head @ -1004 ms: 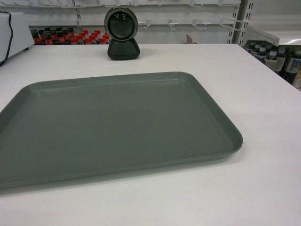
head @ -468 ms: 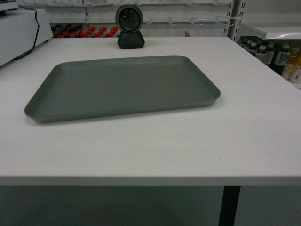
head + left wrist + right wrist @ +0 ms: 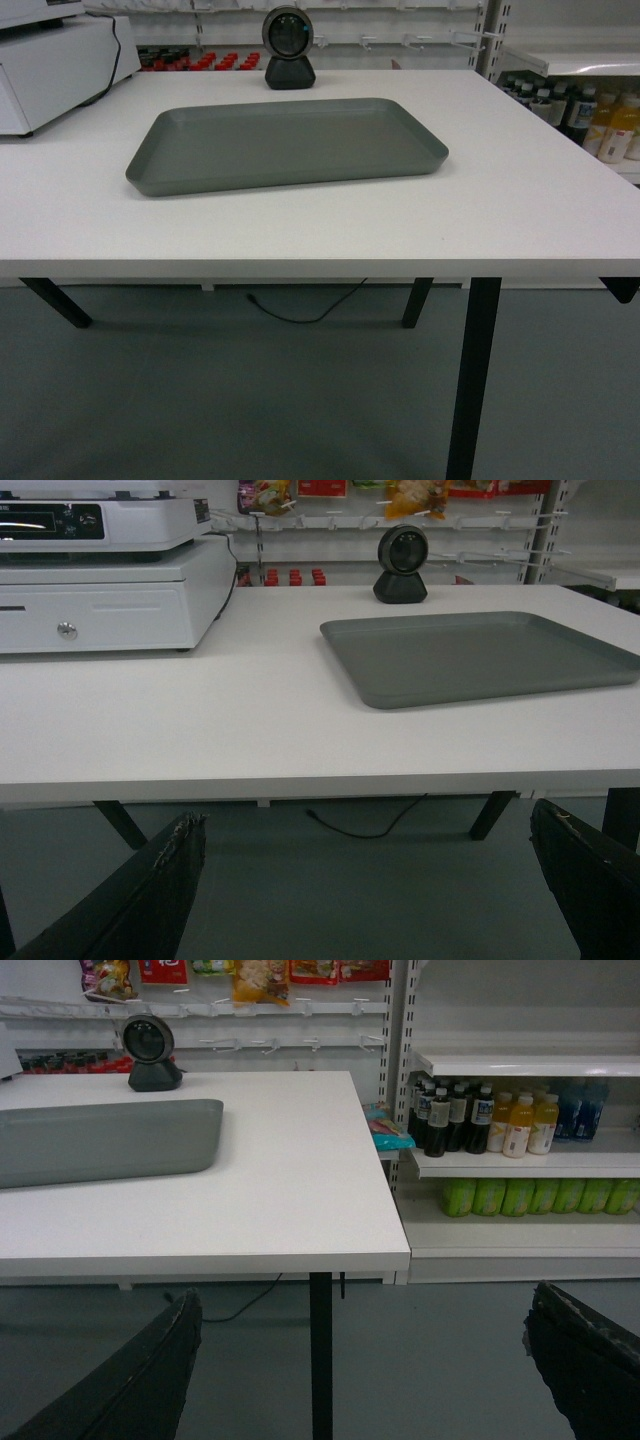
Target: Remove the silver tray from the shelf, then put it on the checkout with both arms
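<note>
On the white table (image 3: 300, 215) the silver tray (image 3: 285, 143) lies flat, toward the back, just in front of the round scanner (image 3: 289, 47). A white cash drawer (image 3: 105, 600) sits at the table's left end. Left fingers (image 3: 150, 885) are spread wide apart, empty, just above table height. Right fingers (image 3: 145, 1365) likewise apart, empty, well clear of the tray. Drink bottles (image 3: 480, 1120) fill the shelf (image 3: 520, 1064) to the right.

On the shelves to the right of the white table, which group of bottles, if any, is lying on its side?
None. The green bottles on the lower shelf board stand upright, their tops hidden by the board above. The dark bottles and the yellow bottles on the board above stand upright.
</note>
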